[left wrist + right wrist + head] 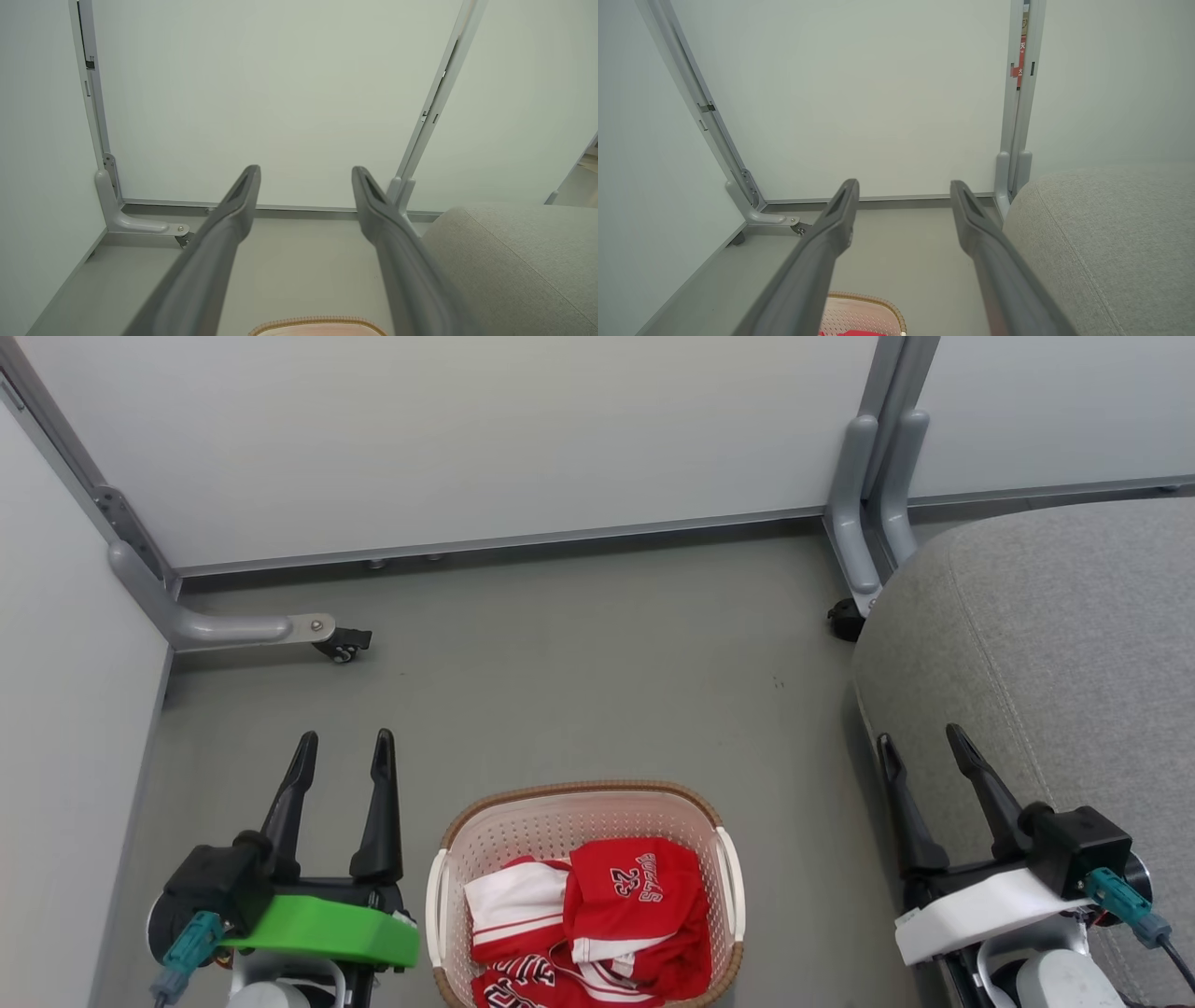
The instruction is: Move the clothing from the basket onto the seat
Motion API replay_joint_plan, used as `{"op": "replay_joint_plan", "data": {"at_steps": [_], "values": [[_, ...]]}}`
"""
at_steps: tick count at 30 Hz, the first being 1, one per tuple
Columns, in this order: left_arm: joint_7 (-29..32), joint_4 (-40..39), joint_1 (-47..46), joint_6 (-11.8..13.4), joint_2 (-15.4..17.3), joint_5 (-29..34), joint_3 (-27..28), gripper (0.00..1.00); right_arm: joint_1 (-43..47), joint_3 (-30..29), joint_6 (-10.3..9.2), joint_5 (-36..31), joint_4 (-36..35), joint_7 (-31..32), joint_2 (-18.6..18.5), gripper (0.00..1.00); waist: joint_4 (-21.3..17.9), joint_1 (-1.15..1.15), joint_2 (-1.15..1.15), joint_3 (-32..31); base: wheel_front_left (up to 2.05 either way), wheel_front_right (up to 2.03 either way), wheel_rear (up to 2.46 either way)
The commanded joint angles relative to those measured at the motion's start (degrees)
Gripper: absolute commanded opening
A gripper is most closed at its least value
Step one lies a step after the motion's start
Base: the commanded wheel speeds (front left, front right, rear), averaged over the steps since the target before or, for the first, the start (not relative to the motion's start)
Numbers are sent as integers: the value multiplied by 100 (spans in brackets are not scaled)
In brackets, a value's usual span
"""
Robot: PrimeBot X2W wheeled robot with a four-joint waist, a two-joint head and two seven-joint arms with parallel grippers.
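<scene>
Nothing is moved yet: the clothing lies in the basket, none on the seat at right. Left claw and right claw stand open, empty.

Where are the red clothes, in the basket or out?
In. The red clothing lies crumpled inside the basket, below its brown rim. None lies on the part of the grey seat that shows.

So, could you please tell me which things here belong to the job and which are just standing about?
For the job: clothing, basket, seat, left gripper and right gripper, both open.
Just standing about: wall panels, castor foot, floor.
</scene>
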Motion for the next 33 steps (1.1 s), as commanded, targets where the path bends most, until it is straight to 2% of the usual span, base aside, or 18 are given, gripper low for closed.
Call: {"op": "replay_joint_plan", "data": {"at_steps": [1,23,33], "values": [[-51,-11,48,-16,38,95,-7,100,33,-18,-1,-110,-53,-45,-31,100,2,0,0,4,0,0,0],[-293,198,39,-18,43,681,-233,100,107,71,-2,-972,-133,-271,-38,100,11,0,0,30,0,0,0],[-267,200,74,-17,42,640,-232,100,107,104,-2,-924,-93,-271,-38,100,-4,0,0,19,0,0,0]]}}
